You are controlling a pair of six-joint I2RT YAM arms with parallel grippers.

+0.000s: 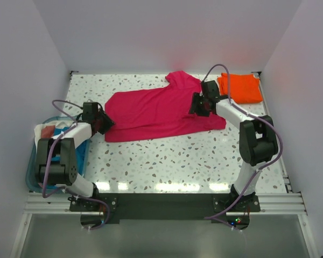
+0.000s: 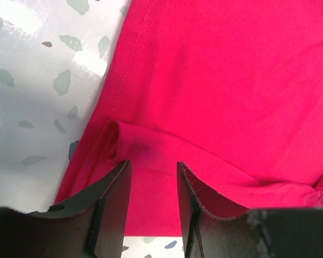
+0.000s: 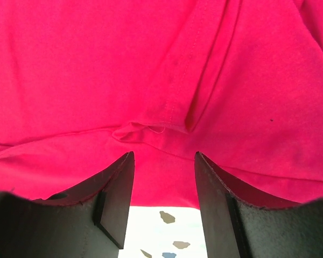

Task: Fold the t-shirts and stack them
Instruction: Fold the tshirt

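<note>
speckled white table [image 1: 167,161] bears the magenta-pink t-shirt [image 1: 161,113] spread flat mid-table, with the folded orange t-shirt [image 1: 241,87] at its far right corner. we see the left gripper [image 2: 153,164] at the pink shirt's left edge and the right gripper [image 3: 164,156] over its right side, both with jaws parted and pinching nothing.

Overhead view down on table [image 1: 167,161], both wrist views close over magenta shirt [image 1: 161,110]

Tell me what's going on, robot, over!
Left end effector open at pink shirt edge. Right end effector open over its other end. Orange shirt already folded, far right. Nothing blocking.
</note>
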